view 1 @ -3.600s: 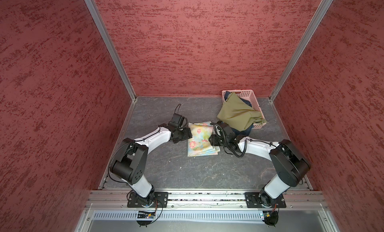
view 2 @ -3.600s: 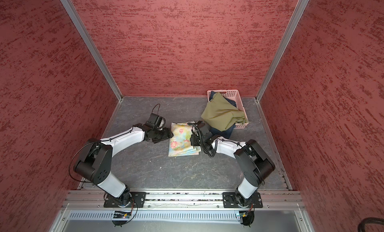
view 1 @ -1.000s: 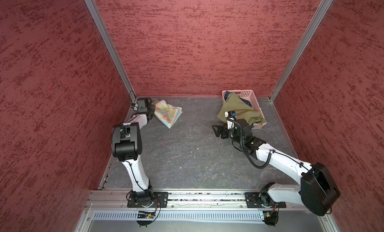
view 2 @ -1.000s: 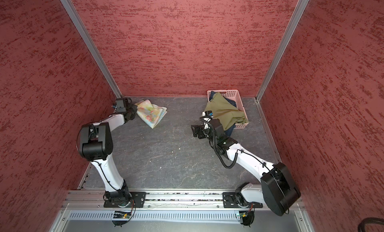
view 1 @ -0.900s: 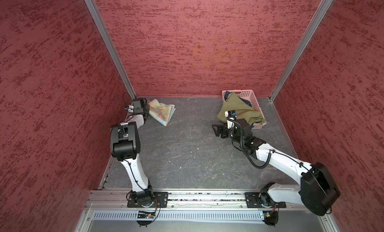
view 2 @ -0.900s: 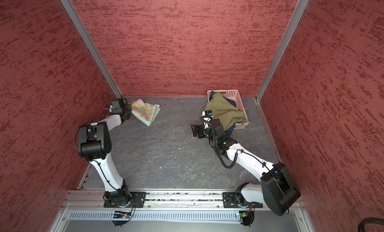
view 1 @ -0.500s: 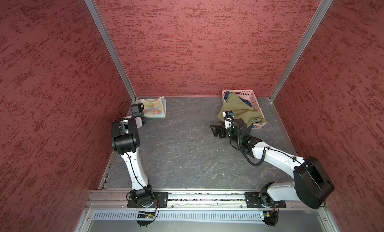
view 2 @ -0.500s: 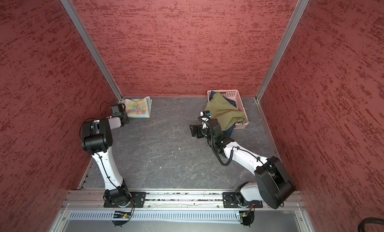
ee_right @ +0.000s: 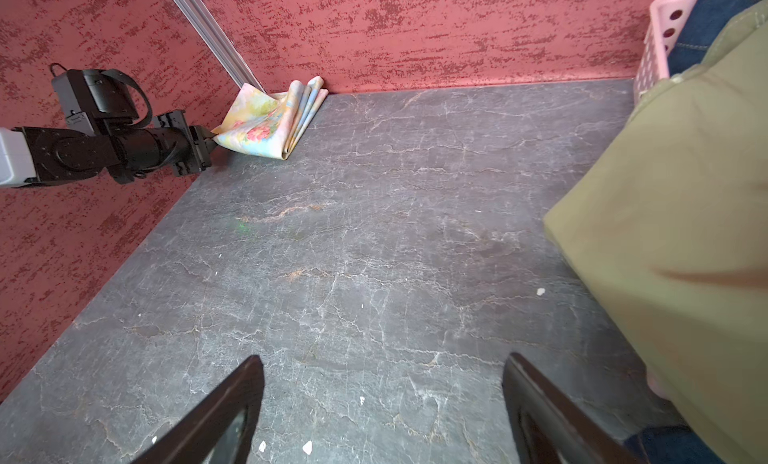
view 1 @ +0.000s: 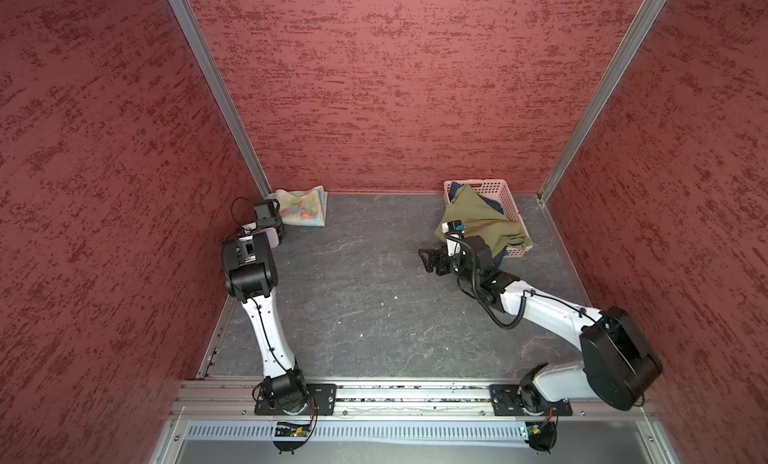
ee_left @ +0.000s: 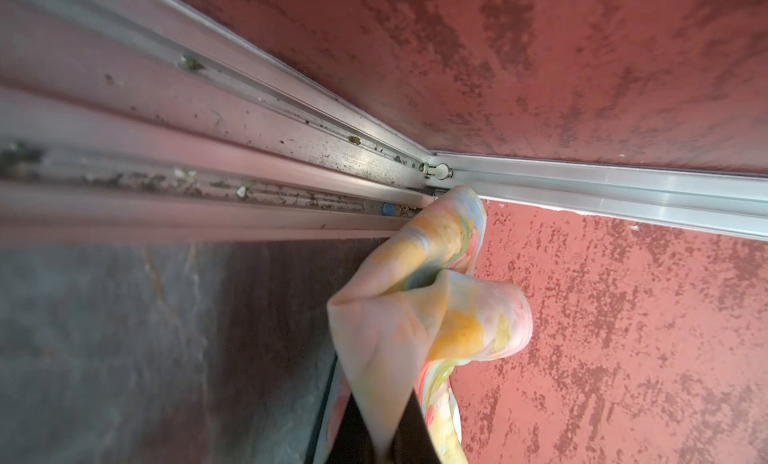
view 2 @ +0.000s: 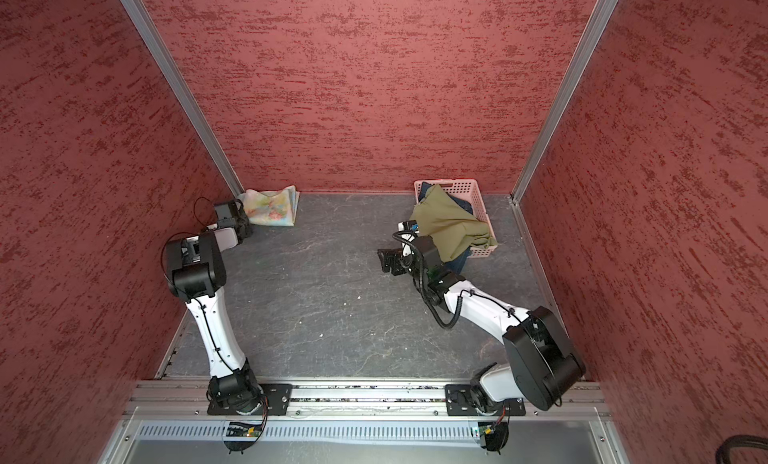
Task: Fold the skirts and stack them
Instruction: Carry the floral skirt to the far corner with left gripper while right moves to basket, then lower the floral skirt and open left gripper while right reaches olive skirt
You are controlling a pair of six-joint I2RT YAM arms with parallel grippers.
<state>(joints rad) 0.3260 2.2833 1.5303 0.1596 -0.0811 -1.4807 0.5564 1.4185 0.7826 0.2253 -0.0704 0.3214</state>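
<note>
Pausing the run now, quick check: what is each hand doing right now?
Left hand: shut on the folded pastel floral cloth skirt.
Right hand: open, holding nothing.

We are looking at a robot test cell in a lab. Red textured wall panels point(view 1: 374, 87), framed by bare aluminium posts point(view 1: 218, 91), box in a dark stone-patterned tabletop point(view 1: 365, 283). Along its near edge a metal rail point(view 1: 395, 395) carries the bolted bases of the left arm point(view 1: 266, 329) and right arm point(view 1: 548, 316), with loose cables point(view 1: 490, 312) and an exposed circuit board point(view 1: 289, 430).
</note>
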